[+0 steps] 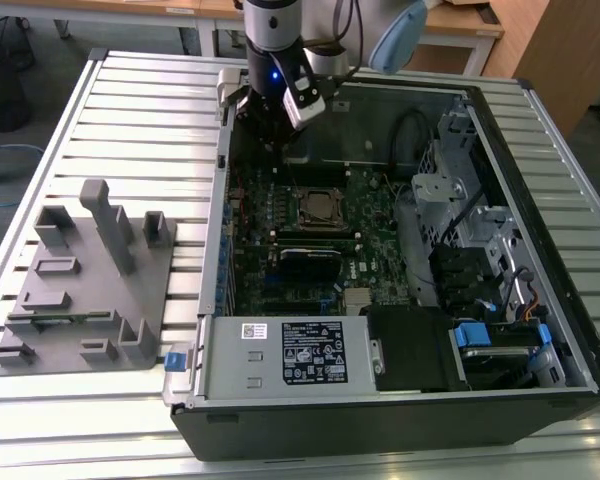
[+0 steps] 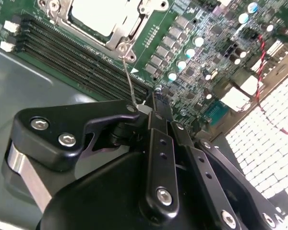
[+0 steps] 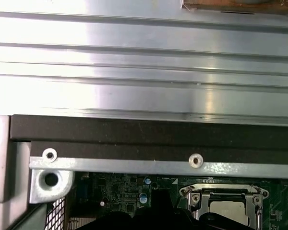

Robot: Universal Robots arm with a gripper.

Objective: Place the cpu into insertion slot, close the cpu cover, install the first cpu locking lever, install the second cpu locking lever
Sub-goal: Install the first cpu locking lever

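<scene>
Step in hand, I judge: lever [image 2: 128, 76]. cpu [image 1: 325, 206] seated, cover [image 2: 134, 19] down, centre of exterior view. claw [image 2: 154, 98] pinched shut, lever end touching its tip; hold unclear. Calls for careful press down under catch.

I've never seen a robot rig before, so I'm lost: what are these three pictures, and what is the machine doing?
The exterior view, from a camera off the arm, shows a grey robot arm reaching into an open black computer case on a ribbed silver metal table, with a grey plastic holder beside it. Both wrist views come from cameras riding on the arm. The square silver-grey cpu already lies seated on the green motherboard, framed by the silver metal cpu cover. The black gripper looks shut, and a thin silver wire locking lever rises from the cover's corner to its tip; gripped or merely pushed, I cannot tell.
</scene>
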